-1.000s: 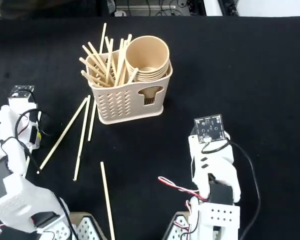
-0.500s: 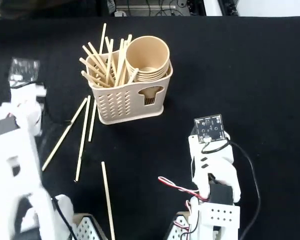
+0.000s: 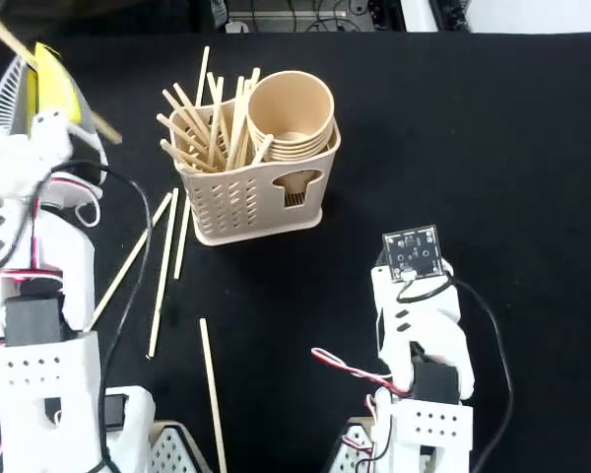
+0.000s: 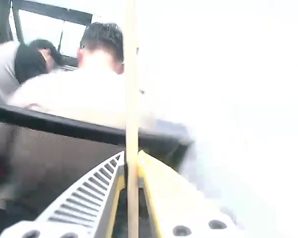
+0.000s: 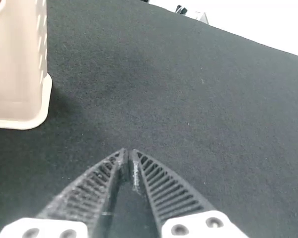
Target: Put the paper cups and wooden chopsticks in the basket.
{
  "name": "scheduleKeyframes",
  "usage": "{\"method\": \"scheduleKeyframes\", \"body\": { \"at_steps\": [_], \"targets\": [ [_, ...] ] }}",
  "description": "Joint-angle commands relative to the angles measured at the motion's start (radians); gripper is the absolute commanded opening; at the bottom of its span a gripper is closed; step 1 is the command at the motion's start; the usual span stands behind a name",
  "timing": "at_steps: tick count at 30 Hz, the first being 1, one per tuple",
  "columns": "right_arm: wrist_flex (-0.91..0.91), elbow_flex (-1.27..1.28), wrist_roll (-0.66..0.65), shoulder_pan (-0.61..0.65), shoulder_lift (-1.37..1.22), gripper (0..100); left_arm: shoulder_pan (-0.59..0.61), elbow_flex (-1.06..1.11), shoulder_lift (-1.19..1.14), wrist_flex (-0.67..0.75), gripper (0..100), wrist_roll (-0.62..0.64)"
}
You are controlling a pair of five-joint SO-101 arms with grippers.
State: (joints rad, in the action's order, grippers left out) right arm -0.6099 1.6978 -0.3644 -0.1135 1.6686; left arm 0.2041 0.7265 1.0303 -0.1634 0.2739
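Tan paper cups [image 3: 290, 108] in beige slotted basket [image 3: 256, 202]. Left hand [image 4: 131, 163] clamps thin wooden chopstick [image 4: 131, 74]; loose wooden chopsticks [image 3: 161, 286] lie uncollected on black worktop [image 3: 492, 148]. Right hand [image 5: 128, 156] together, empty.

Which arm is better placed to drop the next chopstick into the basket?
Left. The left fingers grip a chopstick raised beside the basket; the right fingers are shut and empty, and the loose chopsticks lie nearer the left arm.

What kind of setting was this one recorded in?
Probably a robotics lab or workshop bench: a table covered in black cloth, white robot arms mounted at its near edge, and cables and equipment along the far edge.
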Motion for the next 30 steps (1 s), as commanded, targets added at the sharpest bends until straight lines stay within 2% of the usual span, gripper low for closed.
{"method": "scheduleKeyframes", "body": {
  "at_steps": [1, 3, 9, 13, 17, 20, 22, 25, 30],
  "targets": [
    [-0.002, -0.002, -0.009, 0.012, 0.008, 1.3, -0.047, 0.019, 0.015, 0.049, 3, 0.296],
    [-0.002, -0.002, -0.009, 0.012, 0.008, 1.3, -0.068, 0.031, 0.006, 0.054, 3, 0.305],
    [0.0, -0.002, -0.009, 0.012, 0.008, 1.3, -0.173, 0.038, -0.078, 0.055, 3, 0.212],
    [0.0, -0.002, -0.009, 0.012, 0.008, 1.3, -0.182, 0.039, -0.16, 0.055, 3, 0.158],
    [-0.002, -0.002, -0.037, 0.012, 0.008, 1.3, -0.186, 0.041, -0.239, 0.048, 4, 0.16],
    [-0.002, -0.002, -0.038, 0.012, 0.008, 1.3, -0.214, 0.073, -0.261, 0.044, 14, 0.164],
    [-0.002, -0.002, -0.038, 0.012, 0.008, 1.3, -0.254, 0.077, -0.247, -0.023, 22, 0.161],
    [0.0, -0.002, -0.04, 0.012, 0.008, 1.3, -0.295, 0.002, -0.226, -0.209, 24, 0.152],
    [0.0, -0.002, -0.041, 0.012, 0.008, 1.3, -0.289, -0.173, -0.21, -0.476, 24, 0.077]
  ]
}}
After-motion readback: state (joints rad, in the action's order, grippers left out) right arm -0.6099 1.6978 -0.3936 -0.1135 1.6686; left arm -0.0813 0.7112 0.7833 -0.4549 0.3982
